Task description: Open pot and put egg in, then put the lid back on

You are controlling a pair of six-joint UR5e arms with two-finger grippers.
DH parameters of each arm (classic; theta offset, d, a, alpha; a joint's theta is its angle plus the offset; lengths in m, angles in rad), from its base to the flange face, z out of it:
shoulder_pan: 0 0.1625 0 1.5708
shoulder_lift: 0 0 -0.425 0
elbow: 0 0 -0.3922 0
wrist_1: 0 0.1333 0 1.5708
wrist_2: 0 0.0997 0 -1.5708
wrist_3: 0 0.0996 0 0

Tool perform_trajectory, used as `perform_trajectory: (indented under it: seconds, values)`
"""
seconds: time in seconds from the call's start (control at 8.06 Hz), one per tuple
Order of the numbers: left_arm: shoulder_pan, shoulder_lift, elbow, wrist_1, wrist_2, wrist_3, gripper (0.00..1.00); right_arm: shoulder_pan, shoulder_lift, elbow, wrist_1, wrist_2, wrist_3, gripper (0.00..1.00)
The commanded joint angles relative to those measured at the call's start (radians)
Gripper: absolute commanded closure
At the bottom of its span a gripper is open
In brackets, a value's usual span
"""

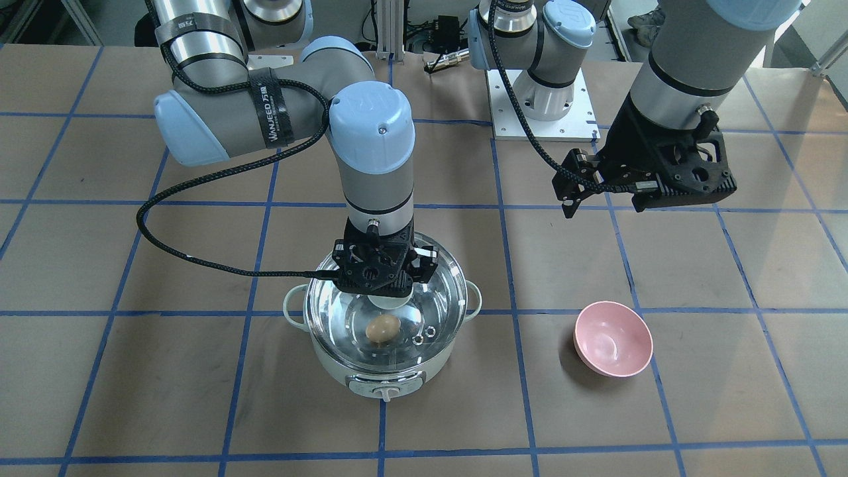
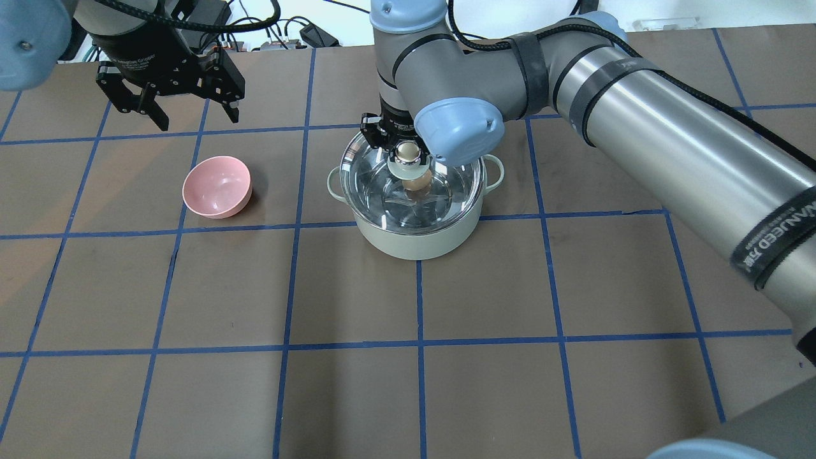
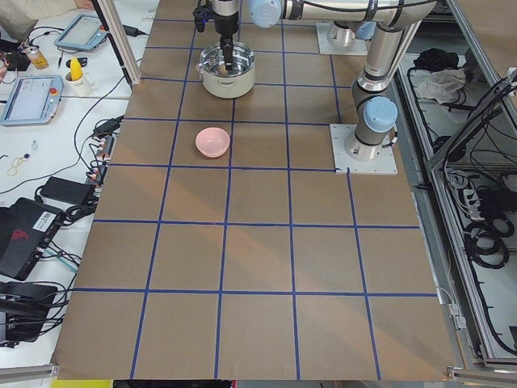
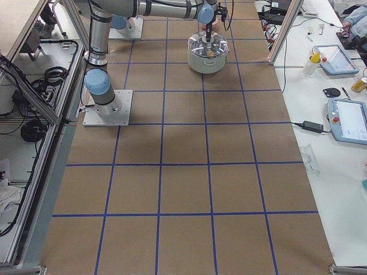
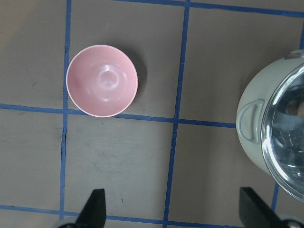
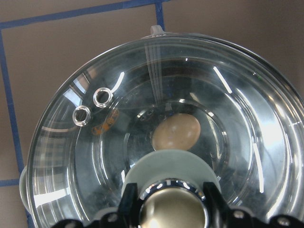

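Observation:
The pale mint pot (image 1: 384, 371) stands on the table, also in the overhead view (image 2: 414, 239). The clear glass lid (image 1: 331, 311) lies over its mouth; its vent holes show in the right wrist view (image 6: 92, 105). The tan egg (image 1: 383, 328) lies inside on the steel bottom, seen through the glass (image 6: 176, 132). My right gripper (image 1: 391, 295) is straight above the pot, its fingers shut on the lid's cream knob (image 2: 408, 153). My left gripper (image 2: 196, 118) is open and empty, high above the table behind the pink bowl.
A pink bowl (image 1: 613, 338) sits empty on the table to the robot's left of the pot, also in the left wrist view (image 5: 101, 80). Brown paper with blue grid tape covers the table. The right arm's cable (image 1: 199, 258) loops beside the pot.

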Motion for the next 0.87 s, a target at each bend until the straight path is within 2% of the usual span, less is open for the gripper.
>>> perform_trajectory:
  seconds: [0.0, 0.37, 0.5, 0.74]
  values:
    - [0.003, -0.005, -0.002, 0.0, 0.002, 0.008, 0.0, -0.005, -0.001, 0.003, 0.0, -0.007, -0.003, 0.88]
    - [0.003, -0.006, -0.004, -0.001, 0.002, 0.007, 0.0, -0.008, -0.002, 0.012, 0.0, -0.005, -0.039, 0.86]
    - [0.003, -0.011, -0.004, -0.001, 0.002, 0.007, 0.0, -0.008, -0.005, 0.012, 0.0, -0.004, -0.04, 0.77]
    - [0.003, -0.011, -0.004, 0.003, 0.002, 0.007, 0.0, -0.013, -0.007, 0.012, -0.006, -0.007, -0.06, 0.48]
